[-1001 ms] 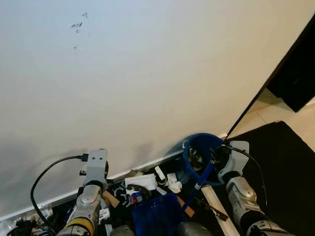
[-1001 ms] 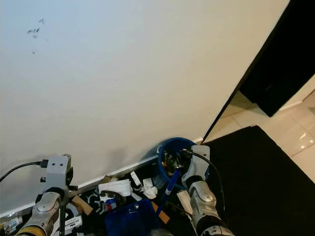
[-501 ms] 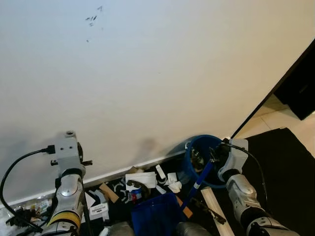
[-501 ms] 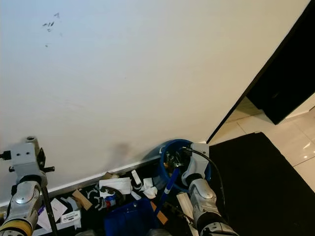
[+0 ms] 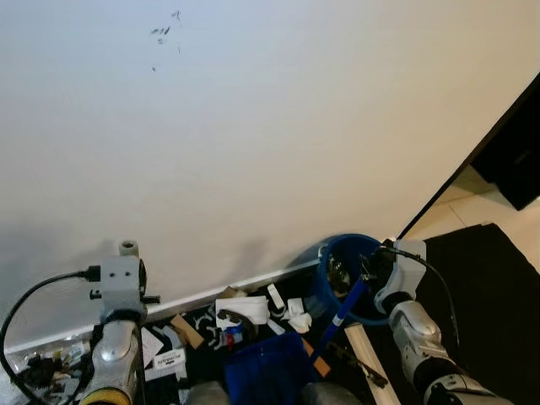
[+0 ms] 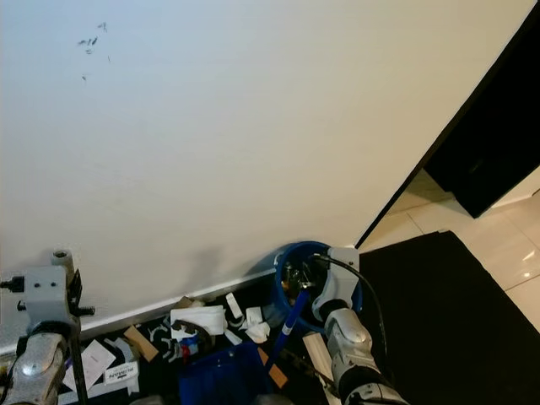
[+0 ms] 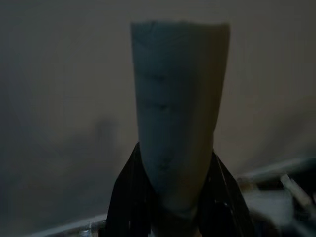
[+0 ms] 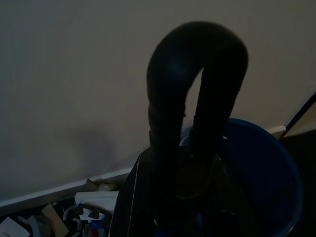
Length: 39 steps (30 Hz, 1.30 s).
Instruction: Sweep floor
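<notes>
My left gripper [image 7: 174,210] is shut on a grey broom handle [image 7: 177,113], whose tip [image 5: 127,247] stands up at the lower left in front of the wall. My right gripper [image 8: 175,185] is shut on the black looped grip [image 8: 195,74] of a dustpan. Its blue pole [image 5: 342,316] slants down to the blue dustpan [image 5: 266,367] at the bottom edge. Litter [image 5: 245,310] of white paper, cardboard and small bits lies on the dark floor along the skirting board, between the two arms.
A round blue bucket [image 5: 348,240] stands against the wall just beyond my right gripper. A pale wooden strip [image 5: 369,354] lies by it. A black mat [image 5: 494,312] and a dark doorway [image 5: 516,156] are to the right. The white wall [image 5: 253,135] is close ahead.
My left arm has swung to the left with the broom handle and risen a little. The view has tilted slightly. The right arm holds its place by the bucket.
</notes>
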Motion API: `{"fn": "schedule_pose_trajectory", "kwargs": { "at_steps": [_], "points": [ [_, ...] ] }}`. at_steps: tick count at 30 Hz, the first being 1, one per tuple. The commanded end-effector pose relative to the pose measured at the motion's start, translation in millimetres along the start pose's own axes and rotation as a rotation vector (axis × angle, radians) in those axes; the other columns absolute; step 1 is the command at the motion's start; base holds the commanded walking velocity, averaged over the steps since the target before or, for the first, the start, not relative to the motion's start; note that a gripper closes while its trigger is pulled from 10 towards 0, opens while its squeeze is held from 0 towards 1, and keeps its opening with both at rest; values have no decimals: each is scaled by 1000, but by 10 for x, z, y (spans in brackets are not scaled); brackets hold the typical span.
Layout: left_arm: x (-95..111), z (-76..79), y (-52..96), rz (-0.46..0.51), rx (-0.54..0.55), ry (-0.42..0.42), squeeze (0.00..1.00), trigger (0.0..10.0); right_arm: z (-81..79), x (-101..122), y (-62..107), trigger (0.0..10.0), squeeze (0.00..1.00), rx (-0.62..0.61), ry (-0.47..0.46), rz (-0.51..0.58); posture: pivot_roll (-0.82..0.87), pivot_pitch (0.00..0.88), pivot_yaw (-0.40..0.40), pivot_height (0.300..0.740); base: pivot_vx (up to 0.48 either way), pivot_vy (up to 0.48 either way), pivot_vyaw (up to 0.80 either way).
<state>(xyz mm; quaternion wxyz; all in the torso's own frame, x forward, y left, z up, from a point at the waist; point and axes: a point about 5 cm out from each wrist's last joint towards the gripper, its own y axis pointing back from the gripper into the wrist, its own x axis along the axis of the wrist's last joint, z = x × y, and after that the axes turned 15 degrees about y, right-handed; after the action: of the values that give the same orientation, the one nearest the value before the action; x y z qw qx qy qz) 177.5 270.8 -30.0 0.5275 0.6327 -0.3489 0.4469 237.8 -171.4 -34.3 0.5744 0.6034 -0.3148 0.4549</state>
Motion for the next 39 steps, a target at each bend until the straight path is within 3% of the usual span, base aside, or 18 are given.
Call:
{"fn": "schedule_pose_trajectory", "kwargs": {
  "at_steps": [1, 6, 10, 14, 16, 19, 22, 23, 25, 30, 34, 39],
  "points": [
    [-281, -73, 181, -144, 33, -6, 0, 10000, -120, -405, 193, 10000, 0, 51, -13, -204, 145, 0, -73, 740, 0, 0, 0],
    [-266, -126, 190, -128, 71, 30, 0, 10000, -110, -391, 182, 10000, 0, 49, -13, -201, 153, 0, -85, 740, 0, 0, 0],
    [-212, -113, 110, -169, -17, -58, 0, 10000, -135, -351, 143, 10000, 0, 86, 17, -202, 161, 0, -98, 740, 0, 0, 0],
    [-99, -117, 36, -135, -60, -110, 0, 10000, -130, -325, 122, 10000, 0, 88, 20, -197, 161, 0, -99, 740, 0, 0, 0],
    [182, -123, -110, -26, -87, -105, 0, 10000, -112, -292, 99, 10000, 0, 87, 23, -189, 161, 0, -100, 740, 0, 0, 0],
    [309, -119, -167, 22, -98, -101, 0, 10000, -106, -281, 92, 10000, 0, 87, 24, -186, 161, 0, -100, 740, 0, 0, 0],
    [878, -2, -381, 235, -162, 2, 0, 10000, -102, -248, 66, 10000, 0, 100, 50, -183, 171, 0, -110, 740, 0, 0, 0],
    [878, -2, -381, 235, -162, 2, 0, 10000, -102, -248, 66, 10000, 0, 100, 50, -183, 171, 0, -110, 740, 0, 0, 0],
    [1128, 101, -440, 319, -225, 34, 0, 10000, -106, -230, 51, 10000, 0, 111, 63, -183, 172, 0, -110, 740, 0, 0, 0],
    [1281, 294, -483, 358, -315, 12, 0, 10000, -121, -216, 40, 10000, 0, 139, 80, -182, 173, 0, -109, 740, 0, 0, 0],
    [1301, 442, -477, 367, -374, -61, 0, 10000, -170, -180, 23, 10000, 0, 176, 157, -158, 165, 0, -106, 740, 0, 0, 0],
    [1407, 433, -475, 409, -346, -4, 0, 10000, -260, -16, -30, 10000, 0, 211, 205, -32, 166, 0, -109, 740, 0, 0, 0]
  ]
}}
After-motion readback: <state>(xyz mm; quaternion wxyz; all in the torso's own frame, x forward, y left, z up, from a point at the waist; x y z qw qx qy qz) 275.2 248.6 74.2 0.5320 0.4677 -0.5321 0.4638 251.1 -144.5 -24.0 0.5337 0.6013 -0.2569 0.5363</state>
